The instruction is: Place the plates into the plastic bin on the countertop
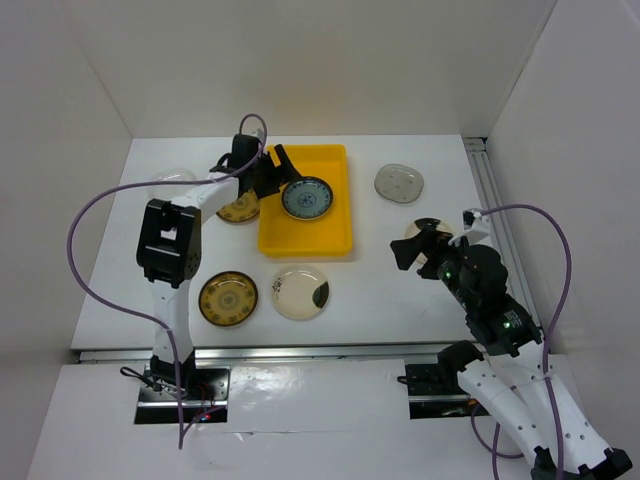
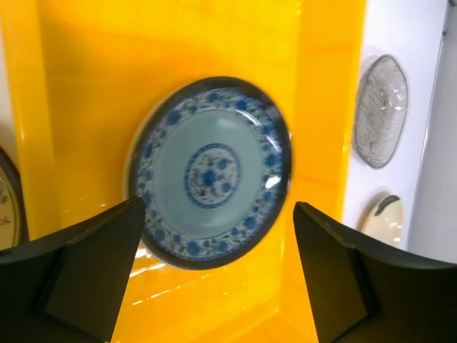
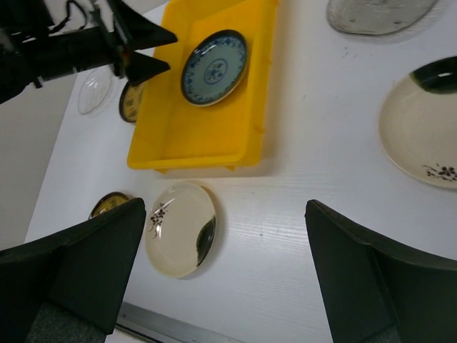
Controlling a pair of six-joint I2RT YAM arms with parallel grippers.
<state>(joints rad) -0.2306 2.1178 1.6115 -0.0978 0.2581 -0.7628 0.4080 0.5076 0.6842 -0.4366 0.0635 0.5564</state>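
The yellow plastic bin (image 1: 335, 235) sits at the middle back of the white countertop (image 1: 380, 290). A blue patterned plate (image 1: 306, 198) lies flat inside it, also in the left wrist view (image 2: 211, 171) and the right wrist view (image 3: 214, 66). My left gripper (image 1: 279, 171) is open and empty, over the bin's left side, its fingers (image 2: 93, 271) either side of the blue plate's near edge. My right gripper (image 1: 412, 243) is open and empty, above the table right of the bin, over a cream plate (image 1: 437, 230). A cream plate with a black patch (image 1: 300, 292) lies in front of the bin.
A gold-brown plate (image 1: 228, 298) lies at the front left. Another gold-brown plate (image 1: 240, 210) lies by the bin's left wall, partly under the left arm. A grey plate (image 1: 399, 183) lies at the back right. A clear glassy plate (image 1: 172, 177) lies at the far left. White walls enclose the table.
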